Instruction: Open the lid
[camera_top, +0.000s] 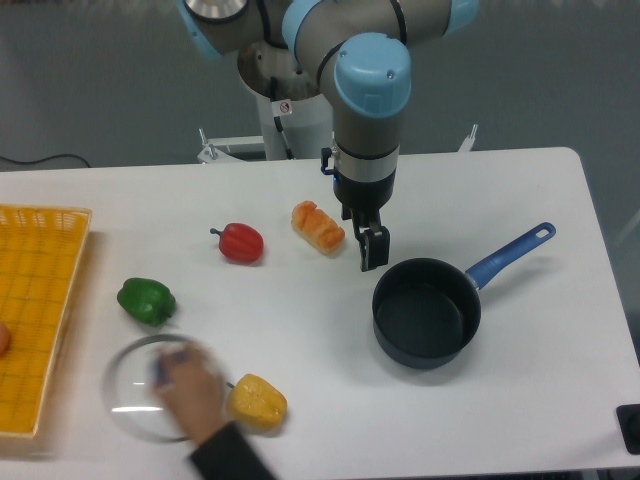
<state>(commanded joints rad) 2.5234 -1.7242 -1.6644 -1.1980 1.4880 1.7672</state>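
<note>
One human hand (190, 392) is covering the lid (135, 392) at the counter's (540, 400) 7 o'clock corner, apparently resetting the scene, since the saucepan (427, 312) is sitting uncovered at 4 o'clock while the claw (372, 248) is hanging idle just above it, fingers together, gripping nothing.

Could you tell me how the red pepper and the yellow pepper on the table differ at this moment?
The red pepper lies near the table's middle, beside the bread roll; the yellow pepper lies near the front edge. The red one lies clear of the person's hand, while the yellow one is right beside it and the lid. Both lie on the white table.
</note>
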